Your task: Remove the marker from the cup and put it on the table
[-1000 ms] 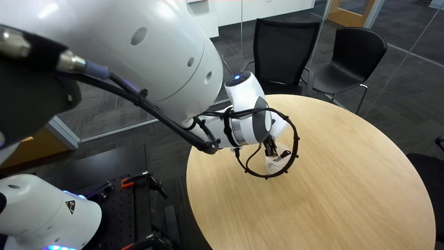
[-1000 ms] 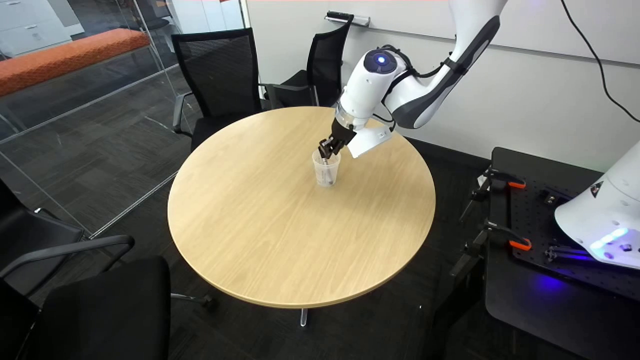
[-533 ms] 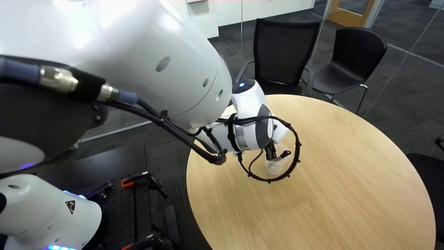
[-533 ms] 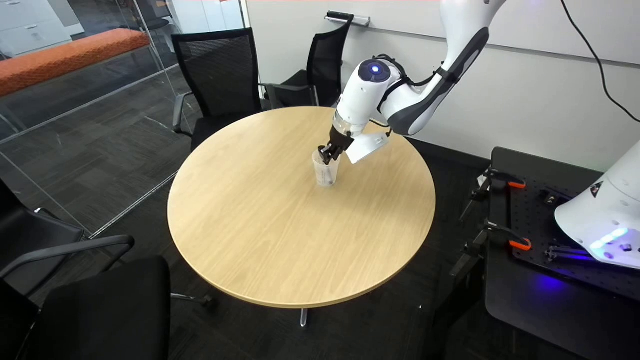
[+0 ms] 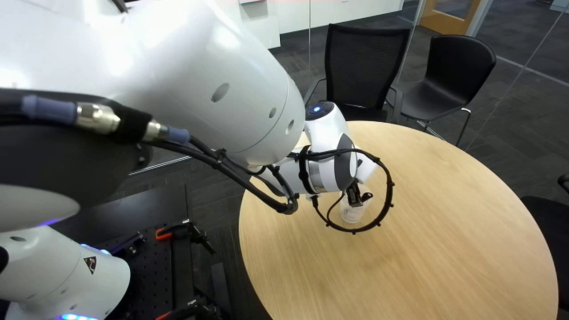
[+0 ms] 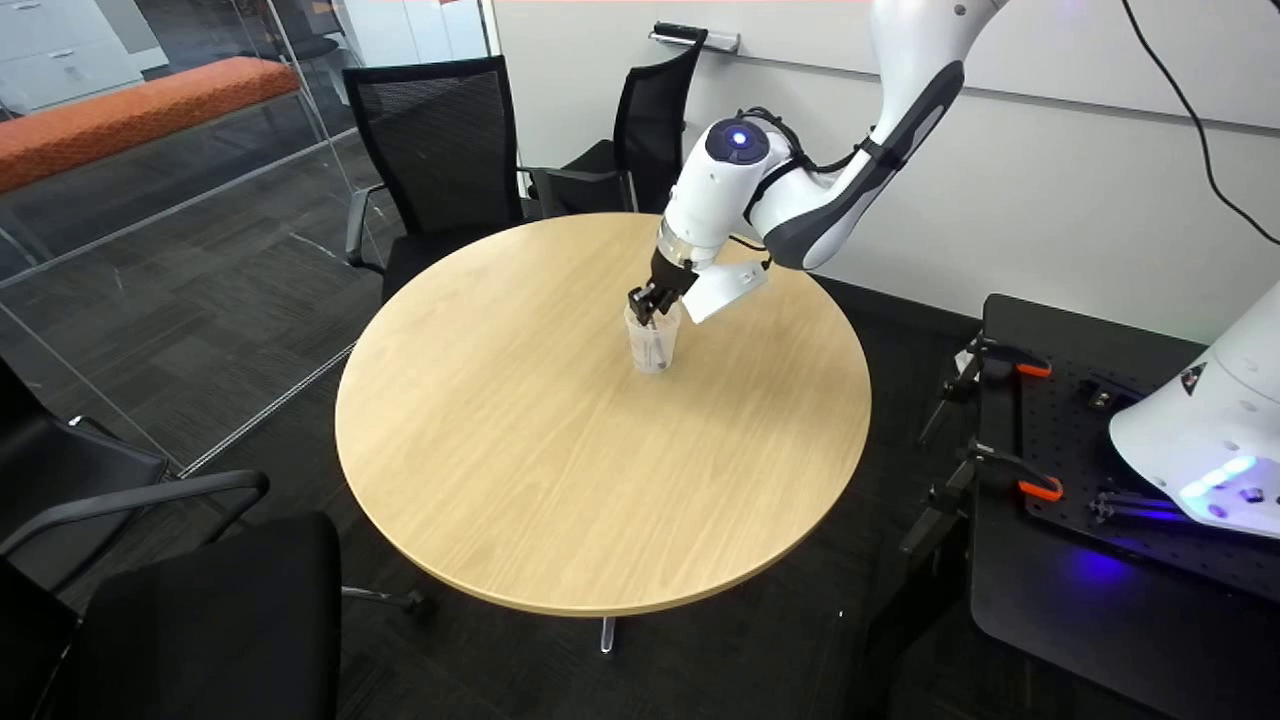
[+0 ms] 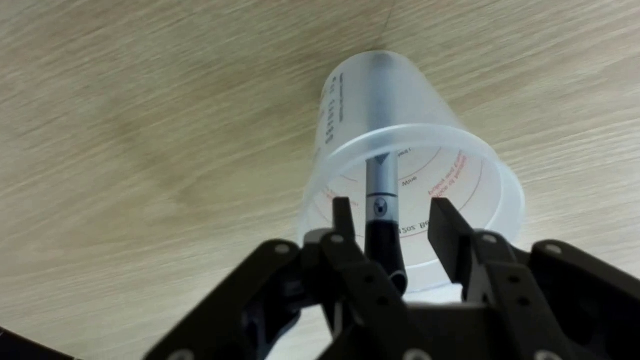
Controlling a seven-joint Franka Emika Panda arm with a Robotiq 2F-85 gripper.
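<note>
In an exterior view, one round wood-grain surface (image 6: 500,470) filled the middle; one translucent, printed plastic cup (image 6: 652,350) stood upright near the frame's centre, with broad room to the surface's left and lower edges. Farther right were two black-and-orange clamps (image 6: 1033,369). In the wrist view, the gripper (image 7: 392,216) stood part open, its two fingers either side of one silver-and-black marker (image 7: 382,184); contact could not be told. The marker leaned inside the cup, black end at the mouth's lower rim.

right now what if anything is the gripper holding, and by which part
Nothing is held: the gripper is open, and the wrist view shows a clear gap between the marker and one finger.
</note>
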